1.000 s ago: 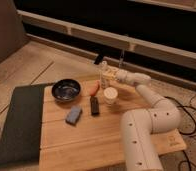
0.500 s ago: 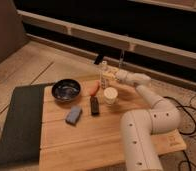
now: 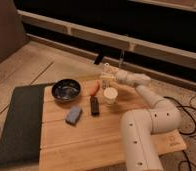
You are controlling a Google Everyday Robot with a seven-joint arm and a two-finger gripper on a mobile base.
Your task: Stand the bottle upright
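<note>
My gripper (image 3: pixel 107 75) reaches in from the right on the white arm (image 3: pixel 156 102) and sits low over the far edge of the wooden table (image 3: pixel 106 135), just behind the white cup (image 3: pixel 110 95). A small pale thing that looks like the bottle (image 3: pixel 107 80) is right at the gripper, and I cannot tell whether it stands or lies, or whether it is held. A thin clear upright shape (image 3: pixel 122 56) rises just behind the gripper.
A dark bowl (image 3: pixel 66 90) stands at the left of the table. An orange object (image 3: pixel 94 88) lies next to the cup. A black bar (image 3: pixel 94 105) and a blue sponge (image 3: pixel 73 115) lie nearer. A dark mat (image 3: pixel 16 125) lies at the left.
</note>
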